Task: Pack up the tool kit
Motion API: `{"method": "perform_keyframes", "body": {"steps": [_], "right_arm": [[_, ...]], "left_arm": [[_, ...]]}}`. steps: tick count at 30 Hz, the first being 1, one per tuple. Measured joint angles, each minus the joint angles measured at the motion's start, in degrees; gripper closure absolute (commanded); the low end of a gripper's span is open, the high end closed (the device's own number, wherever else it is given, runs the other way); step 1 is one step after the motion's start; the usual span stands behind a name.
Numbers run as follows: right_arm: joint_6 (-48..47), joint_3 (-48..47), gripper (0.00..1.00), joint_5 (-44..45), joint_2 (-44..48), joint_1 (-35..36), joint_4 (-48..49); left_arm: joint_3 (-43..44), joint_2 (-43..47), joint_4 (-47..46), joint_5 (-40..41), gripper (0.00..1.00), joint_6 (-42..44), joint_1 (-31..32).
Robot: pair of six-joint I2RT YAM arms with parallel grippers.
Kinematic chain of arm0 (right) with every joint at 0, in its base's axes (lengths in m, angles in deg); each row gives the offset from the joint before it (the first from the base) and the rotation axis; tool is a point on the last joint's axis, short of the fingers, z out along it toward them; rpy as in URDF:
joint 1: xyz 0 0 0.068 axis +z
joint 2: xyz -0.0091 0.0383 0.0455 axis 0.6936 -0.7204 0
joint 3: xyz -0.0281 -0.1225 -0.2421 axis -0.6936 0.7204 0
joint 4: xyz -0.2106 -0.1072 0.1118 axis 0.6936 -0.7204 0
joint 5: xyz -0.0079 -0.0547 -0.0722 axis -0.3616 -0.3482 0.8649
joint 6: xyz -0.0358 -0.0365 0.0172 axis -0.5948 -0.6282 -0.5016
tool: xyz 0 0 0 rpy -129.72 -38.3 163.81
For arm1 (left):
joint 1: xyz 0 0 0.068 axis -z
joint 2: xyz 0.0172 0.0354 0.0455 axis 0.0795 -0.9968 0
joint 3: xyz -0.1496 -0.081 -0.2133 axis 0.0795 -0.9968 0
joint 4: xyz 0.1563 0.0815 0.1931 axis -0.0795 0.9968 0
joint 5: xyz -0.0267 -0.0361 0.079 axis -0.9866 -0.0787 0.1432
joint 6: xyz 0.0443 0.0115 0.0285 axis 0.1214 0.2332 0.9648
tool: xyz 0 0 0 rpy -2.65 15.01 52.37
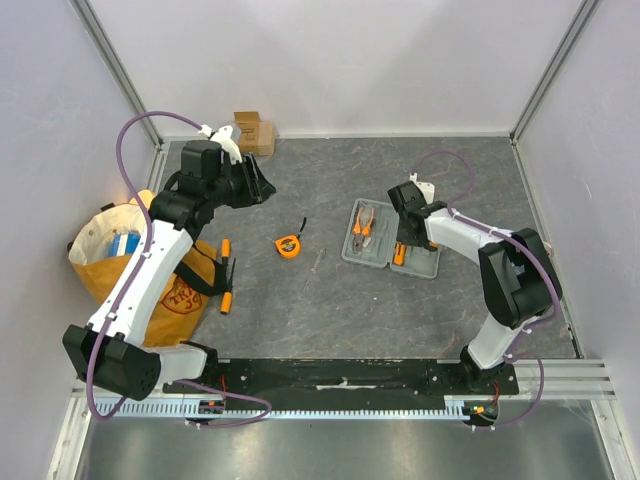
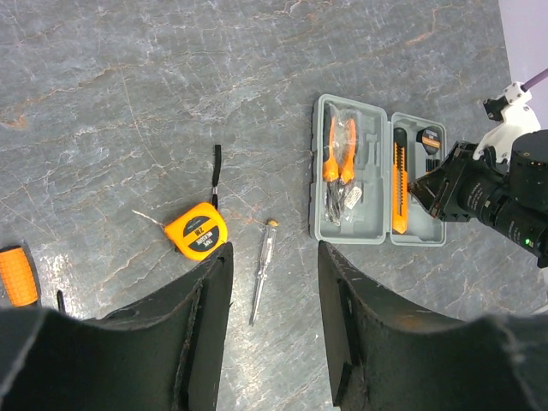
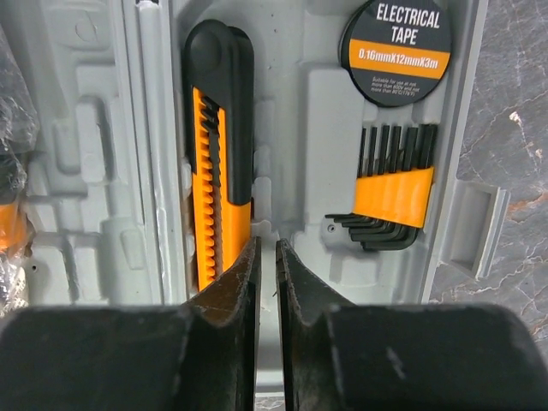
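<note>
The grey tool kit case lies open right of the table's middle. In it are orange pliers, an orange-and-black utility knife, electrical tape and hex keys. My right gripper hovers low over the case beside the knife, its jaws nearly together with a thin empty slit. My left gripper hangs open and empty above the table. Below it lie the tape measure and a slim clear screwdriver. Two orange-handled tools lie at the left.
A yellow-orange bag stands at the left edge under my left arm. A small cardboard box sits at the back wall. Metal-framed walls enclose the table on three sides.
</note>
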Motion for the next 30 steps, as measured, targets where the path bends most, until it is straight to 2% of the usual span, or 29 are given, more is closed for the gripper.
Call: {"method": "perform_keyframes", "body": {"steps": [9,20,30], "right_arm": [[-0.42,-1.68,0.8,0.2,0.44,-0.11,0.2],[-1.38,-2.38,0.84,-0.92,-0.7,-0.11,0.68],[-1.68,-2.56,0.96,-1.38,-2.01,-0.11,1.9]], "left_arm": [[0.0,0.0,0.0,0.0,0.5,0.0,0.0],[0.0,-0.98,0.04,0.0,0.5,0.0,0.0],[0.02,-1.25,0.02,0.0,0.5,0.0,0.0]]}}
